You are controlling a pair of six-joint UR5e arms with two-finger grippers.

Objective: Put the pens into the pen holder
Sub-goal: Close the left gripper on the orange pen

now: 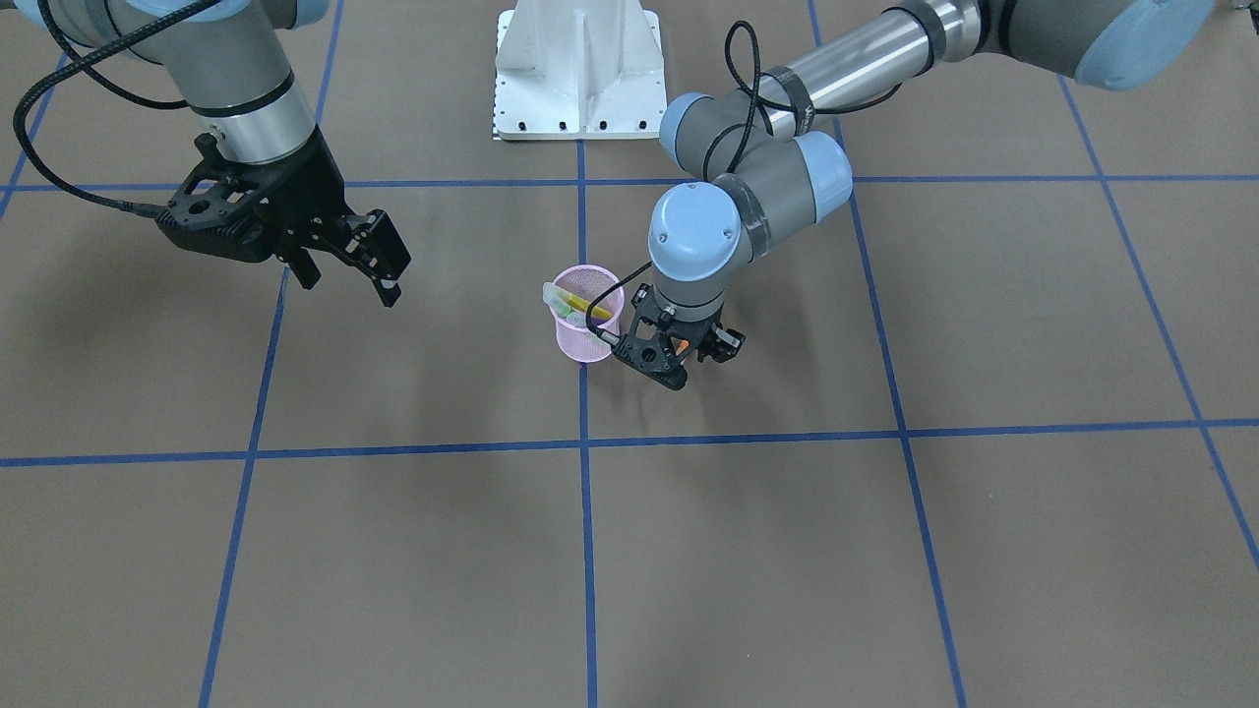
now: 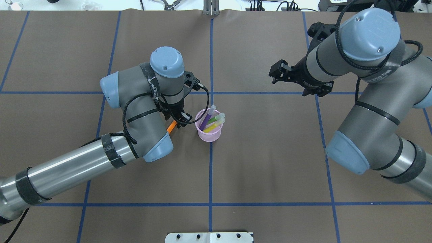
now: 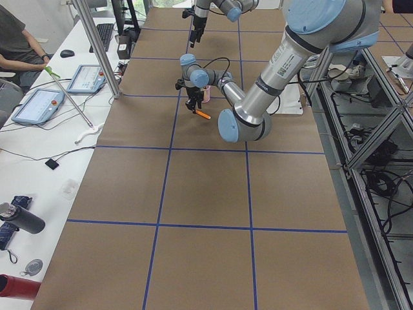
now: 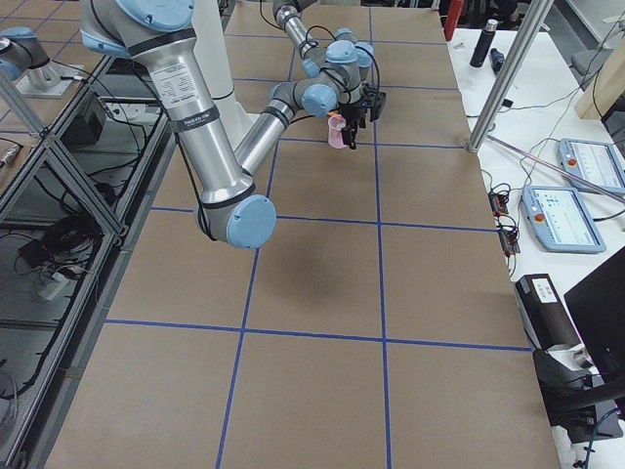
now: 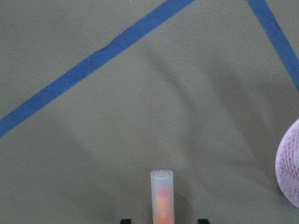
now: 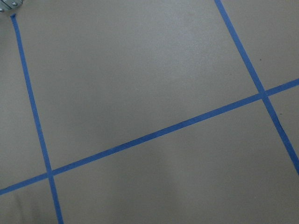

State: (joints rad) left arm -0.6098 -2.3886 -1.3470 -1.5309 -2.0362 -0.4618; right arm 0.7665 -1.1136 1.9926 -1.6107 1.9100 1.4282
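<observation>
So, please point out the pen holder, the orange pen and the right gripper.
pen holder (image 2: 210,136): overhead view, on its pink mesh wall.
orange pen (image 2: 171,126): overhead view, on its orange barrel.
right gripper (image 1: 352,290): front-facing view, midway between its fingertips.

The pink wire-mesh pen holder stands upright on the desk. The purple pen, green pen and yellow pen lean inside it, their pale caps above the rim. The orange pen, with a translucent cap, lies on the desk just beside the holder, between the open fingers of the left pincer.
</observation>
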